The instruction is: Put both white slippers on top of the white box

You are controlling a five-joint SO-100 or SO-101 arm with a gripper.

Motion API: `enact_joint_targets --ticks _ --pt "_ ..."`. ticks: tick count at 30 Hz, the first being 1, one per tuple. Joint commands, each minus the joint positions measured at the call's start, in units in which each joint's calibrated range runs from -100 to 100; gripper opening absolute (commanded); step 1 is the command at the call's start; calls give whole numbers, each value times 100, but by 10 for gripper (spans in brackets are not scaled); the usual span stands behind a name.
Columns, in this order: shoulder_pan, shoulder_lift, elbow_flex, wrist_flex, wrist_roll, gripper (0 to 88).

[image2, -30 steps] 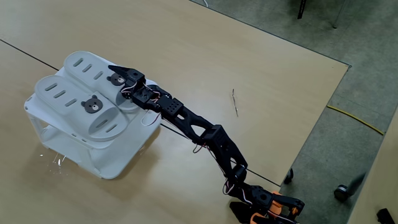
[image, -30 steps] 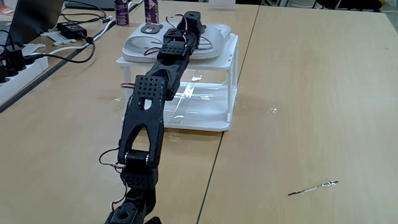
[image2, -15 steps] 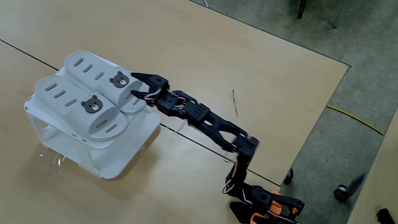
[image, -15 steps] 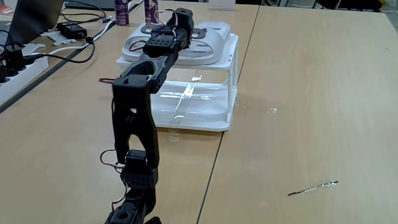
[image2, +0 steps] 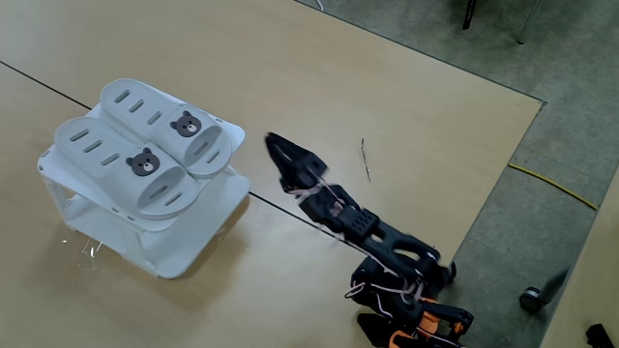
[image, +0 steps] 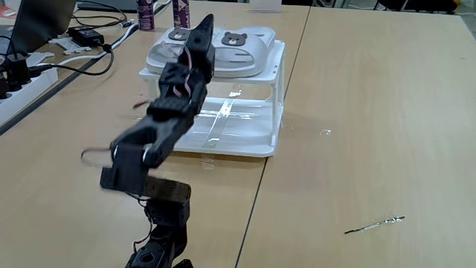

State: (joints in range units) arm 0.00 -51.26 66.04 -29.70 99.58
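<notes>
I had pulled the end effector [image2: 275, 143] back off the slippers [image2: 145, 159] — fingers together, holding nothing. Both lay on the white box [image2: 184, 242], left of it. The near slipper rested stably on the box top.

It looked like an office or lab workroom. Pale wood counters [image: 357, 112] stood pushed edge to edge on grey carpet [image2: 542, 58]. At one side lay a power strip [image: 18, 85], black cables [image: 89, 63], a power brick [image: 87, 35] and a laptop's edge [image: 41, 22]. A yellow cable [image2: 556, 184] trailed across the floor.
</notes>
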Motion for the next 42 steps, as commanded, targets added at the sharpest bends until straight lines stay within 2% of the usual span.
enact_joint_targets --ticks 1,3,6,14,22,29,42 --pt "-16 -1618 1511 -1586 42 7" --pt "-16 -2232 2178 -2561 42 7" --pt "-8 -2947 2602 -3311 42 7" --pt "49 -4756 2882 -3475 42 7" --pt "8 -4773 2801 -5969 42 7" --pt "49 -4773 3062 -7013 42 7" --pt "49 -4765 3360 -6996 42 7"
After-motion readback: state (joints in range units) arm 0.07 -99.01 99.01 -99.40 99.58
